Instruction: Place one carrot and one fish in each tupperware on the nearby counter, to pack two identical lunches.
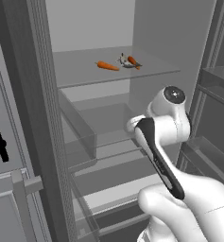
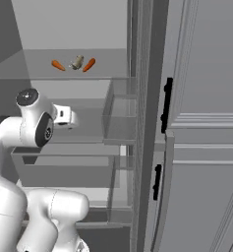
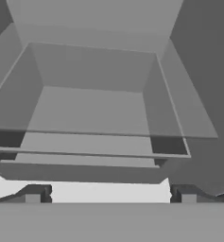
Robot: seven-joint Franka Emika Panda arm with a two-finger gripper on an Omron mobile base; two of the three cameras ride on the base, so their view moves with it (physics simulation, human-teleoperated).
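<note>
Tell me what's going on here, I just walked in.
The robot arm is reaching into an open fridge. On a shelf above it lie two carrots, one to the left and one to the right, with two fish between them. The pincer is open and empty, and faces a clear drawer lower down. Nothing has been picked up yet.

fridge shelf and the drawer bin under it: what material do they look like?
Shelf: looks like clear glass or plastic, smooth; the back wall shows through it faintly below the carrots. Drawer bin: translucent plastic by the look, since its walls let the surfaces behind show through. Rendered scene, so glass versus plastic stays open.
</note>
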